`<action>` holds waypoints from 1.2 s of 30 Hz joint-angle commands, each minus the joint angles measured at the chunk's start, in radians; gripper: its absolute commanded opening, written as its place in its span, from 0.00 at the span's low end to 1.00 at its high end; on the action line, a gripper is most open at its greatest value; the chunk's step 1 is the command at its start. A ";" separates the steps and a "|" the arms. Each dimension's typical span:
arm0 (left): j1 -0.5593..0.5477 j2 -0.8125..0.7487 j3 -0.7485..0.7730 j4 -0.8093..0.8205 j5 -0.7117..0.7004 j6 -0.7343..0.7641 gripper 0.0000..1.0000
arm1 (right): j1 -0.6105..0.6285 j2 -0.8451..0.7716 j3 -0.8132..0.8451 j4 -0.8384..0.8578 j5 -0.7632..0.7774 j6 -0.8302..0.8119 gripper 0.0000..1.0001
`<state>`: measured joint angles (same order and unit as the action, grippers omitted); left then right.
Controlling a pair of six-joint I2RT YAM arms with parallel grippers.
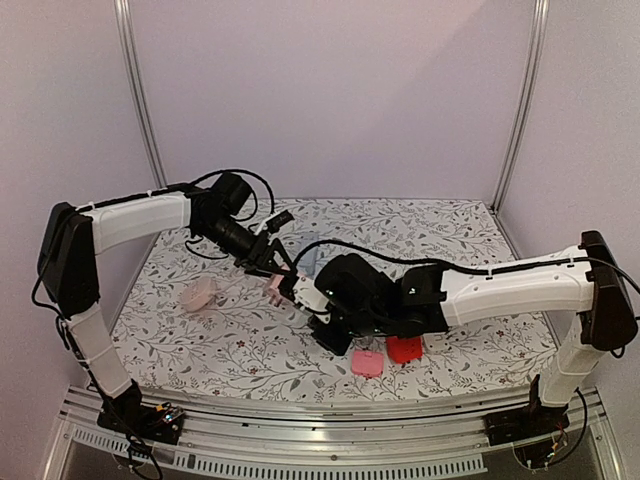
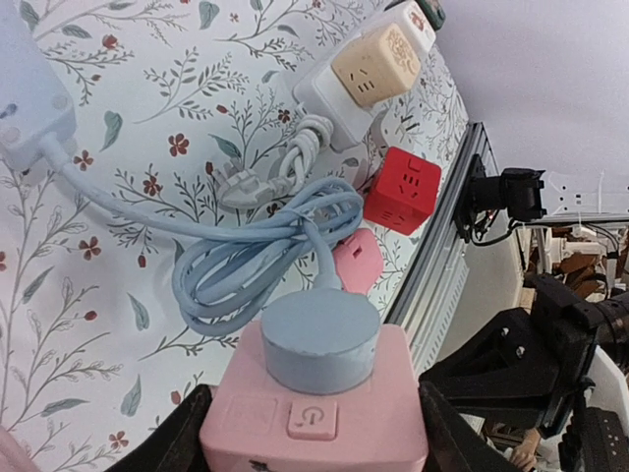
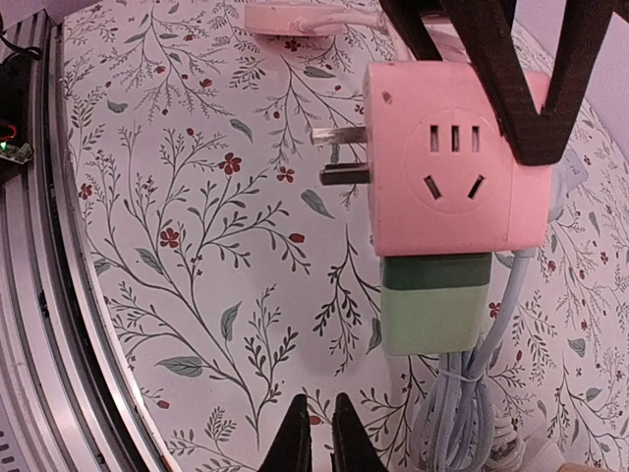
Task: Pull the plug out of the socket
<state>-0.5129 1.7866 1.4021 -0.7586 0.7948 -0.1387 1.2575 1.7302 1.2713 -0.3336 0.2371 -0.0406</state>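
My left gripper [image 2: 314,438] is shut on a pink cube socket [image 2: 319,398] and holds it above the table. A round pale blue plug [image 2: 319,339] sits in the socket's face, and its bundled blue cable [image 2: 260,256] hangs to the table. In the right wrist view the socket [image 3: 452,157] shows bare prongs on its left side, a green adapter under it, and the left gripper's black fingers [image 3: 491,69] across it. My right gripper [image 3: 316,438] is shut and empty, a short way from the plug. In the top view both grippers meet at the socket [image 1: 277,287].
A white power strip with a beige cube adapter [image 2: 378,64] lies far right. A red cube [image 2: 403,189] and a pink piece [image 2: 359,258] lie near the front rail [image 1: 330,420]. A pale pink object [image 1: 200,293] lies left. A white adapter [image 2: 29,108] is at the cable's end.
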 commanded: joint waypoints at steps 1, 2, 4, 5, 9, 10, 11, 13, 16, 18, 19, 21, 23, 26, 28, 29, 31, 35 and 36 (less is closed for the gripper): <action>0.007 -0.035 0.029 0.060 0.039 0.012 0.23 | -0.032 -0.050 -0.038 0.043 -0.079 0.036 0.10; 0.007 -0.034 0.029 0.061 0.042 0.011 0.23 | -0.039 -0.054 -0.047 0.057 -0.092 0.036 0.11; 0.007 -0.032 0.029 0.061 0.055 0.011 0.23 | -0.070 -0.062 -0.066 0.083 -0.146 0.081 0.15; 0.007 -0.031 0.029 0.060 0.063 0.010 0.23 | -0.088 -0.067 -0.080 0.102 -0.177 0.095 0.18; 0.001 -0.029 0.029 0.060 0.068 0.012 0.23 | -0.119 -0.088 -0.113 0.161 -0.211 0.108 0.40; -0.002 -0.029 0.028 0.059 0.070 0.014 0.23 | -0.122 -0.089 -0.115 0.169 -0.211 0.100 0.44; -0.005 -0.027 0.029 0.060 0.072 0.013 0.23 | -0.125 -0.087 -0.114 0.175 -0.212 0.096 0.47; -0.010 -0.028 0.029 0.059 0.074 0.013 0.23 | -0.134 -0.078 -0.110 0.184 -0.222 0.087 0.51; -0.015 -0.027 0.028 0.059 0.075 0.013 0.23 | -0.141 -0.064 -0.101 0.189 -0.226 0.077 0.57; -0.018 -0.027 0.028 0.060 0.077 0.011 0.23 | -0.146 -0.055 -0.092 0.191 -0.225 0.073 0.59; -0.019 -0.027 0.028 0.059 0.079 0.011 0.23 | -0.147 -0.050 -0.089 0.190 -0.225 0.070 0.61; -0.021 -0.028 0.028 0.059 0.082 0.011 0.23 | -0.151 -0.042 -0.085 0.190 -0.226 0.065 0.64; -0.022 -0.027 0.028 0.060 0.083 0.011 0.23 | -0.159 -0.035 -0.080 0.192 -0.225 0.062 0.66; -0.025 -0.026 0.029 0.060 0.086 0.010 0.23 | -0.163 -0.016 -0.069 0.190 -0.226 0.054 0.68; -0.026 -0.027 0.029 0.059 0.087 0.010 0.23 | -0.167 -0.003 -0.064 0.190 -0.255 0.051 0.69; -0.026 -0.027 0.028 0.060 0.088 0.010 0.23 | -0.169 0.003 -0.061 0.190 -0.257 0.051 0.70; -0.026 -0.028 0.028 0.060 0.088 0.010 0.23 | -0.176 0.015 -0.054 0.190 -0.257 0.041 0.70; -0.027 -0.027 0.029 0.059 0.088 0.010 0.23 | -0.180 0.038 -0.034 0.189 -0.250 0.003 0.71; -0.026 -0.027 0.029 0.060 0.089 0.011 0.23 | -0.181 0.046 -0.029 0.188 -0.248 -0.001 0.71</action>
<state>-0.5262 1.7866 1.4021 -0.7532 0.8043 -0.1387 1.0851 1.7416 1.1980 -0.1551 -0.0067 -0.0048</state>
